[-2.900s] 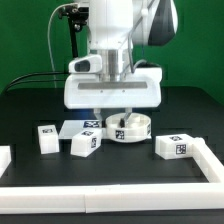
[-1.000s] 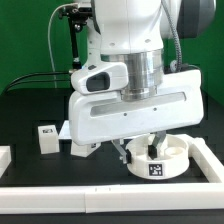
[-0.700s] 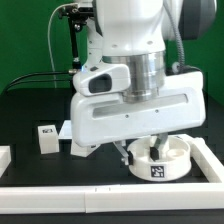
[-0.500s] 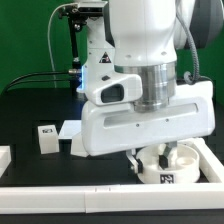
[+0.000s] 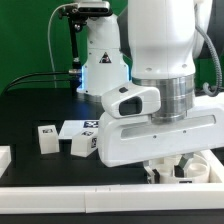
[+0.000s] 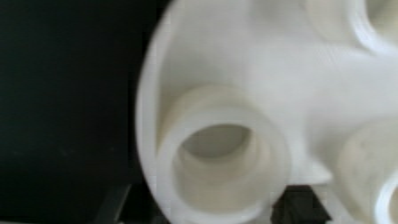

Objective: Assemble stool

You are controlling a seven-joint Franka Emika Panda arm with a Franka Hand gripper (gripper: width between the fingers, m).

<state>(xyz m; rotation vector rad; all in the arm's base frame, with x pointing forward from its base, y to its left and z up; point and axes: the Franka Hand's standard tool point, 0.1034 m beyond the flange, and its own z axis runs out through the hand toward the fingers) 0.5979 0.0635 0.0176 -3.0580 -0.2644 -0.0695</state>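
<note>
The white round seat disc is at the front right, partly hidden behind my wrist housing; much of it shows below the hand. In the wrist view the seat fills the middle and right, with one round socket close to the camera. My gripper is shut on the seat's rim, with a dark finger on either side. In the exterior view the gripper's fingers show below the hand. Two white tagged legs lie at the exterior view's left.
The marker board lies flat behind the two legs. Long white border rails run along the front and the right side, close to the seat. A further rail end shows at the front left.
My arm has carried the seat disc from the table's middle toward the front right corner, near the rails. The hand now hides part of the seat. The legs at the left have not moved.
</note>
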